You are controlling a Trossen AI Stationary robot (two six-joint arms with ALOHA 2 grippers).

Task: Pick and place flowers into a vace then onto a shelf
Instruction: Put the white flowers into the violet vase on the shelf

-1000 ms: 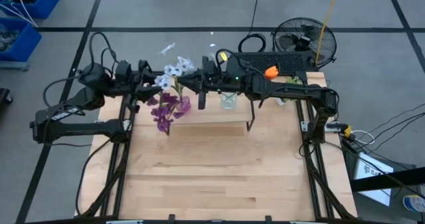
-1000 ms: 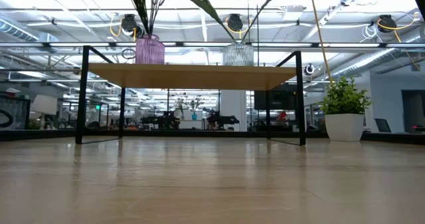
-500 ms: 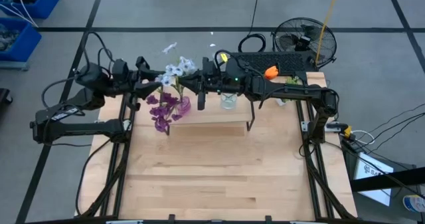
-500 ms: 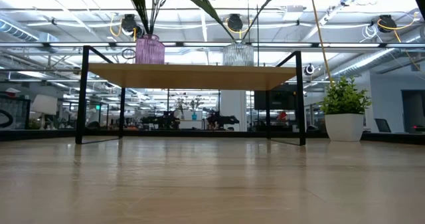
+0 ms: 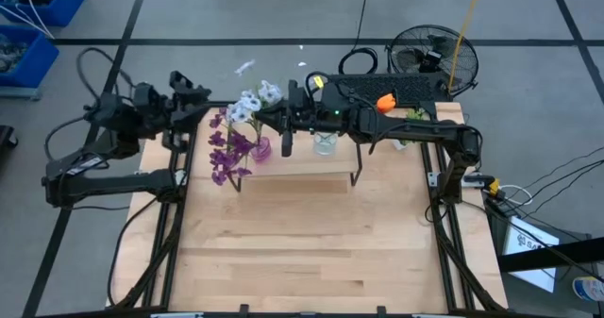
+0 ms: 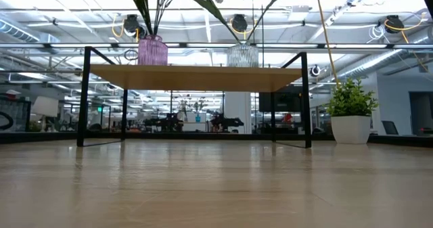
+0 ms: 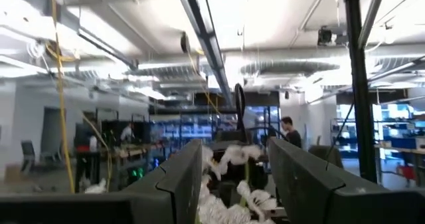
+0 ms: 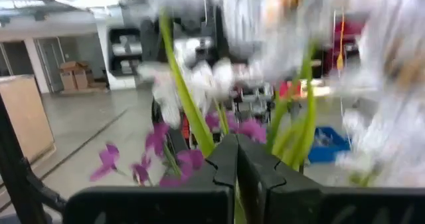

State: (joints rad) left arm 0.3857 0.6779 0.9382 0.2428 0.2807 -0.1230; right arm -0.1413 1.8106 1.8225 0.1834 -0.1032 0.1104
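flowers: purple cluster [image 5: 226,151] and white spray [image 5: 247,103] upright in pink vase [image 6: 152,51] on shelf [image 6: 196,76], left end
left pincer [image 5: 204,97]: open, empty
right pincer [image 5: 266,120]: closed, holding a thin green stem

You see the flowers [image 5: 234,139] upright in a pink vase [image 6: 152,51] and a clear vase [image 6: 243,55] on the shelf [image 6: 196,76], upper centre.

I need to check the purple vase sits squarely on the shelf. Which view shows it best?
The low view: the purple vase stands upright on the shelf, side-on. The high view shows it partly hidden under purple blooms. Neither wrist view shows it.
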